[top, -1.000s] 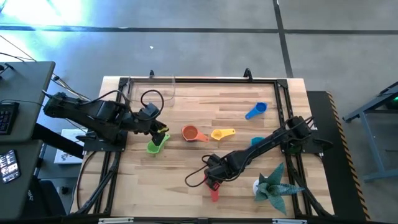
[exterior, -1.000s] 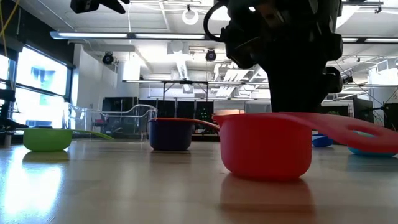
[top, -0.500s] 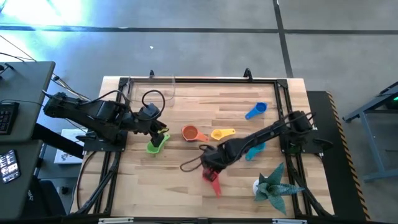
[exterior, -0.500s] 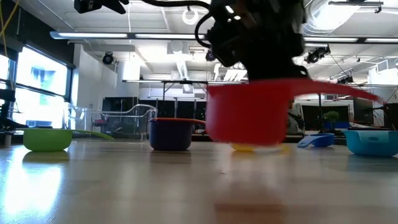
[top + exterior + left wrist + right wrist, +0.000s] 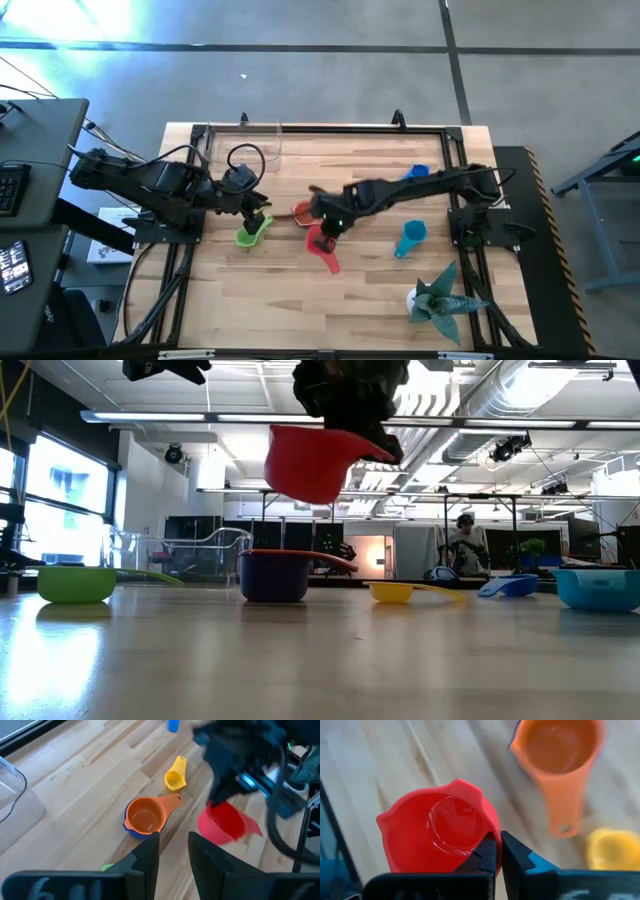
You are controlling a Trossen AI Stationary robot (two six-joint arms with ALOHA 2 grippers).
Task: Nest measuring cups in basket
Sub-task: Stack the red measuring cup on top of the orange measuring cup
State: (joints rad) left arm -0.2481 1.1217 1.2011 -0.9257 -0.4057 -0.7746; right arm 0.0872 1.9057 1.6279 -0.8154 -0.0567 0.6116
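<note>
My right gripper is shut on the red cup, which hangs in the air beside the orange cup. The orange cup sits nested in the purple cup. My left gripper is open and hovers over the green cup, which rests on its base. The yellow cup, blue cup and teal cup lie on the table. The clear basket stands at the far left corner. My right gripper pinches the red cup's rim wall, one finger seemingly inside the bowl and one outside. The fingers come from above, slanting from the table's right. The cup is lifted clear and tilted, its handle pointing toward the near edge.
A spiky teal plant figure stands at the near right corner. Black frame rails run along the table's sides. Bare wood lies along the near edge. A person stands far behind the table.
My right gripper has carried the red cup from the table near the near edge up and toward the far left, to beside the orange cup. The cup has risen clear of the table and tipped.
</note>
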